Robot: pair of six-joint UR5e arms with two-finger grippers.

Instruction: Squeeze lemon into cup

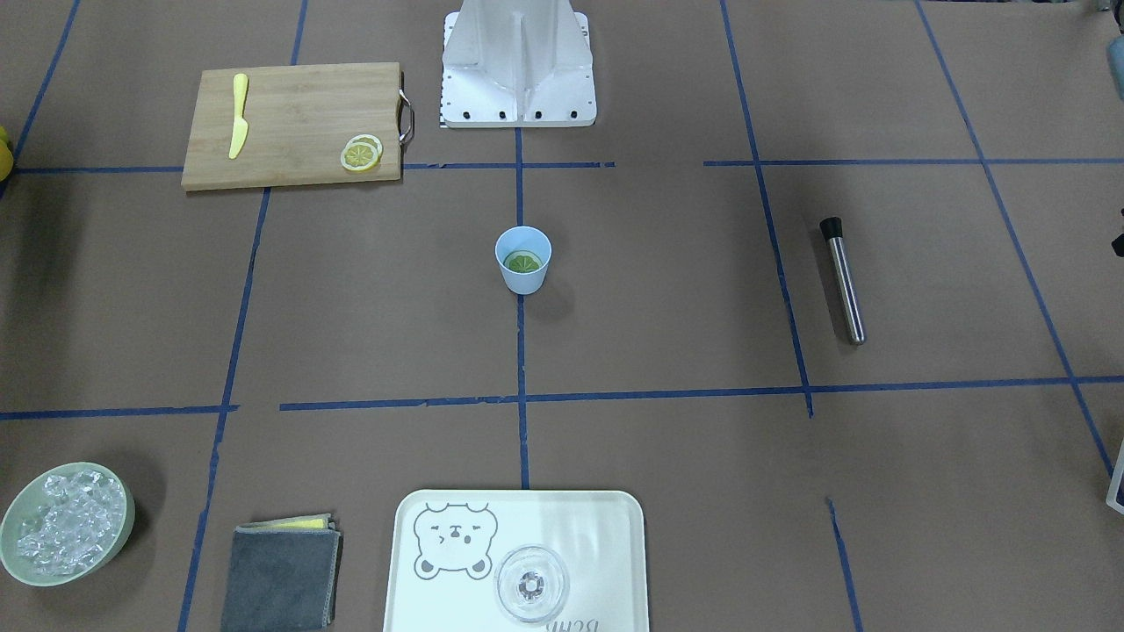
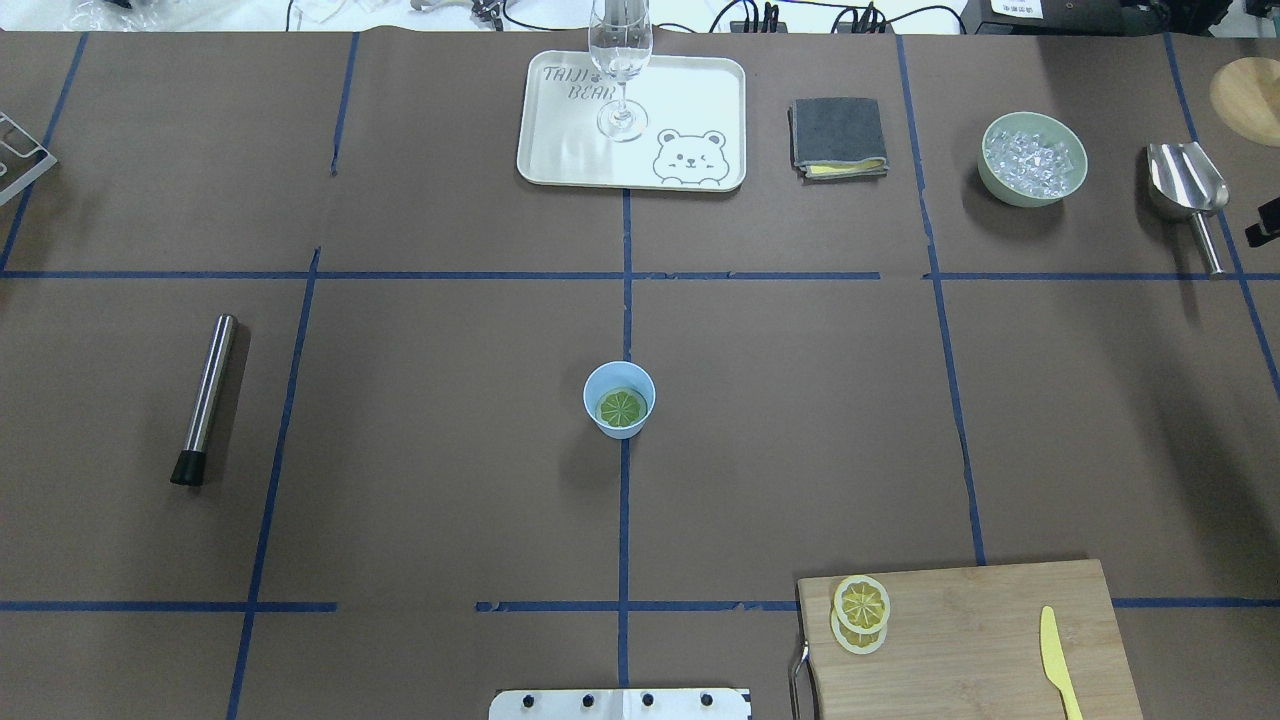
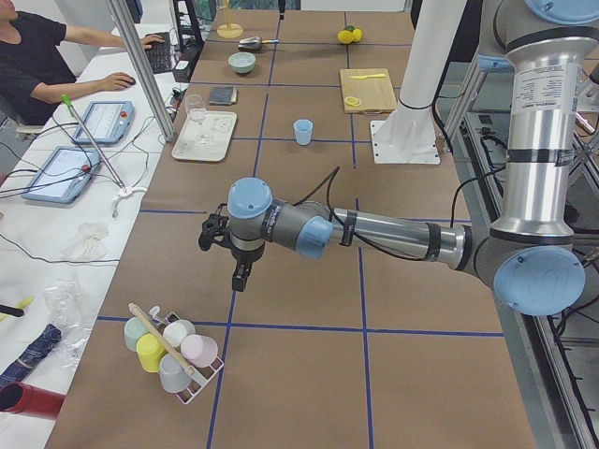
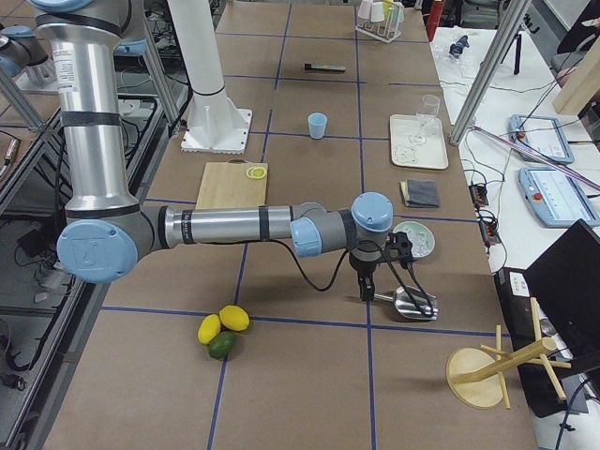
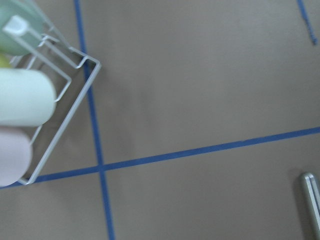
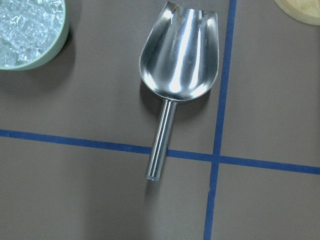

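Observation:
The light blue cup (image 2: 619,423) stands at the table's middle, and also shows in the front view (image 1: 522,276). A green lime slice (image 2: 621,406) lies flat inside it. Two lemon slices (image 2: 861,606) lie stacked on the wooden cutting board (image 2: 970,640). My left gripper (image 3: 236,279) hangs far off at the table's left end, near a rack of cups. My right gripper (image 4: 367,292) hangs far off at the right end, over a metal scoop (image 6: 180,60). Neither wrist view shows fingers, but both grippers are open.
A yellow plastic knife (image 2: 1058,660) lies on the board. A steel muddler (image 2: 205,398) lies left. At the far edge are a bear tray (image 2: 560,150) with a glass (image 2: 620,60), a grey cloth (image 2: 838,137) and a green bowl of ice (image 2: 1032,158). A cup rack (image 3: 173,351) stands by the left gripper.

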